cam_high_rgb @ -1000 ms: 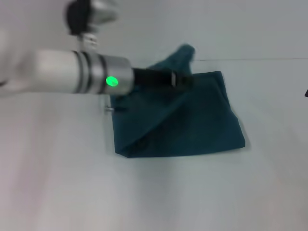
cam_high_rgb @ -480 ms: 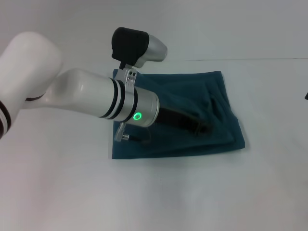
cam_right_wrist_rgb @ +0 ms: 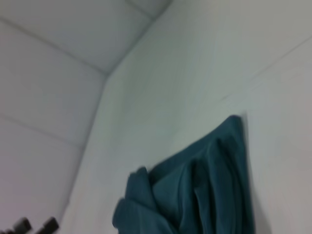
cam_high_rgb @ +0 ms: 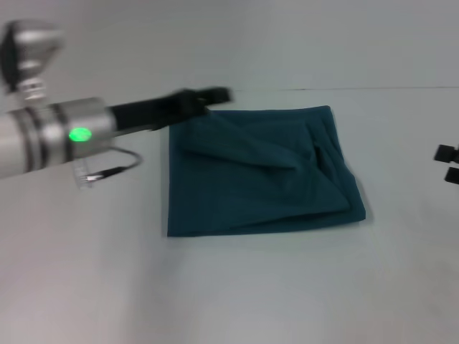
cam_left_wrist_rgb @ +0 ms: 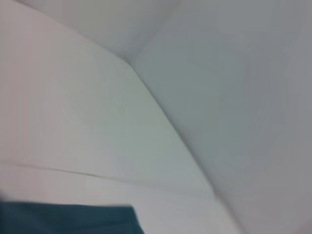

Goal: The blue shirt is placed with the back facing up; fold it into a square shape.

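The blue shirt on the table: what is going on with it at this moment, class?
The blue shirt lies folded into a rough square on the white table, with some loose folds bunched toward its right side. The left gripper is at the shirt's far left corner, holding nothing that can be seen. The right gripper sits at the right edge of the head view, away from the shirt.
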Controlling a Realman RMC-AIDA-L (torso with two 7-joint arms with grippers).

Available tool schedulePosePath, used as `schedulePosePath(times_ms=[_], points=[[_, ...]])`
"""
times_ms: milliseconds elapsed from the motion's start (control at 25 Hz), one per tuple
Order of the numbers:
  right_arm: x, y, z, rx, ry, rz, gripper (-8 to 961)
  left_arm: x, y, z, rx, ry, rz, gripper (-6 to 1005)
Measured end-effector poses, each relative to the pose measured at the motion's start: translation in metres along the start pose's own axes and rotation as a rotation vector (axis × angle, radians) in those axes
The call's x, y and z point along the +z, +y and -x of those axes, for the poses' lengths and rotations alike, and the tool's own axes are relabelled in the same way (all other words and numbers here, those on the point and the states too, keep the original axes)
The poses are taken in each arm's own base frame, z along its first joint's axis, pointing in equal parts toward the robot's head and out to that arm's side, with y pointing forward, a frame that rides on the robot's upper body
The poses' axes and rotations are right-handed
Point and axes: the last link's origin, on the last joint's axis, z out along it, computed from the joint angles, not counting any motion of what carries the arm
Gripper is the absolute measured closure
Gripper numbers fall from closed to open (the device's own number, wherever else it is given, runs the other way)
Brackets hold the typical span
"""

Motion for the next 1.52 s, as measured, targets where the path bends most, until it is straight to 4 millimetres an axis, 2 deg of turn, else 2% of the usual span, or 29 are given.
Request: schedulePosePath(times_ms=[120, 240, 320, 480, 680, 880, 1000, 1200, 1520], points=[[0.017, 0.013, 0.013, -0.068, 0.07, -0.02, 149, -0.031, -0.025, -0.002, -0.218, 0.057, 0.003, 454], [0.043, 0.038, 0.031, -0.177, 0.157, -0.031, 150, -0.056, -0.038, 0.003, -0.336, 0.069, 0.035, 337], [0.068, 0.063, 0.044, -0.272, 0.207, -0.028, 151, -0.073, -0.046, 0.008, -0.377, 0.091, 0.041, 337], [0.115, 0.104, 0.058, -0.43, 0.269, -0.06, 152, -0.101, -0.059, 0.025, -0.422, 0.1, 0.022, 336], [0.164, 0.13, 0.053, -0.586, 0.339, -0.184, 154, -0.124, -0.07, 0.042, -0.455, 0.143, -0.003, 339], [0.197, 0.141, 0.033, -0.757, 0.42, -0.289, 156, -0.127, -0.071, 0.047, -0.45, 0.149, -0.003, 338], [0.208, 0.141, 0.021, -0.865, 0.462, -0.336, 157, -0.123, -0.07, 0.047, -0.445, 0.145, -0.001, 338], [0.22, 0.136, 0.006, -0.986, 0.49, -0.384, 159, -0.118, -0.069, 0.048, -0.438, 0.141, 0.004, 337], [0.224, 0.134, -0.001, -1.008, 0.486, -0.381, 162, -0.113, -0.07, 0.052, -0.45, 0.136, 0.006, 337]])
